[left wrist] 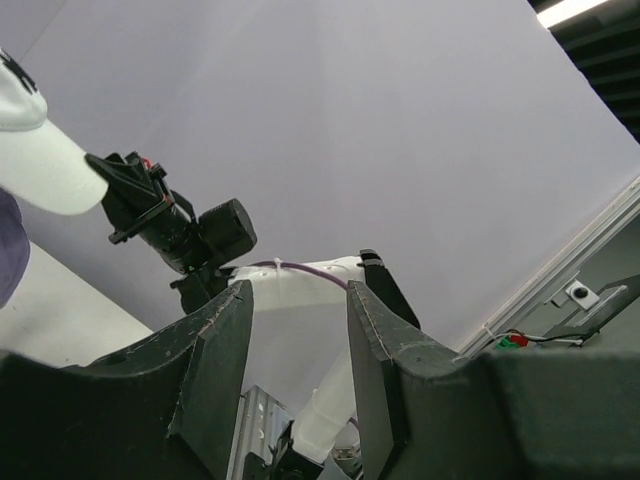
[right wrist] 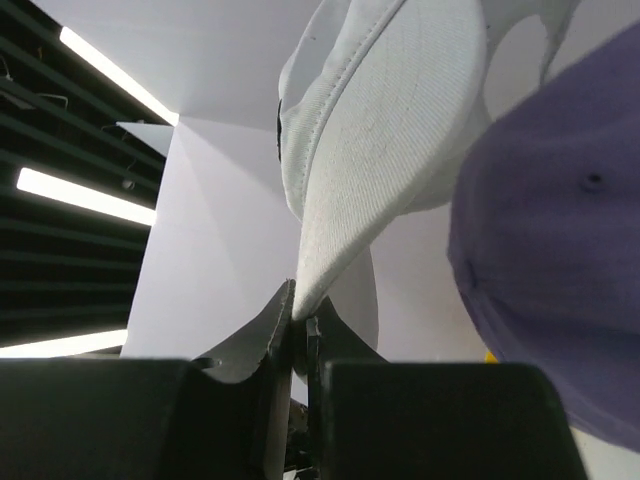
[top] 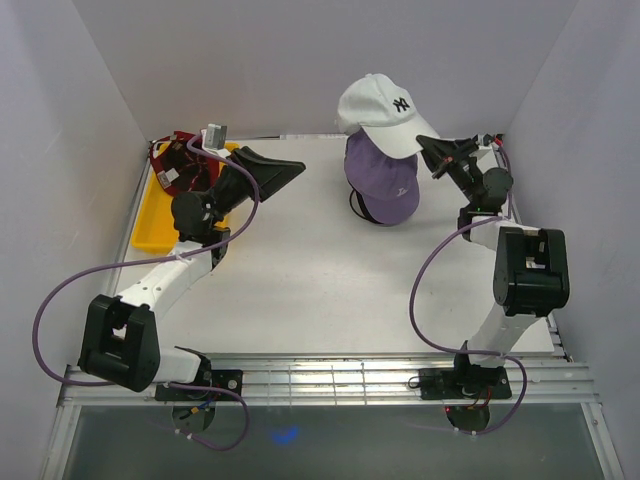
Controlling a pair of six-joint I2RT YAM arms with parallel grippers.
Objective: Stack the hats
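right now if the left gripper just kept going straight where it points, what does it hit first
Probably the right arm: it shows between the left gripper's open fingers. The white cap sits off to the side, though depth is unclear.

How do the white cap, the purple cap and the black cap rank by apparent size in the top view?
1. White cap, though it is on top, nearer the camera.
2. Purple cap, partly covered by the white one.
3. Black cap, only a sliver showing under the purple.
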